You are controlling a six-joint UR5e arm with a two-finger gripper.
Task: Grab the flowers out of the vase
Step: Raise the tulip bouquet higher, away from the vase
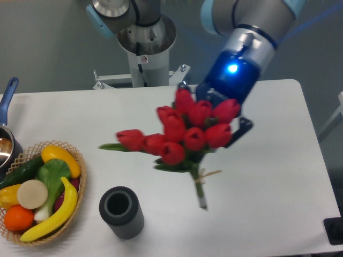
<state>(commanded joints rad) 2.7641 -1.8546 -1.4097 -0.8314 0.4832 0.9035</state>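
End effector (214,126) gripped flowers (185,134), held clear above surface (268,176); vase (121,212) stood near front edge.

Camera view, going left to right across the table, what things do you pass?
Blue-handled pot → wicker basket of produce → vase → flowers, held up by the gripper.

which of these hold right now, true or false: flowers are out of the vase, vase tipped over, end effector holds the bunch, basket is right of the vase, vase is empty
1. The flowers are out of the vase: true.
2. The vase has tipped over: false, it stands upright.
3. The end effector holds the bunch: true.
4. The basket sits right of the vase: false, it is on its left in the camera view.
5. The vase is empty: true, nothing shows in its mouth.
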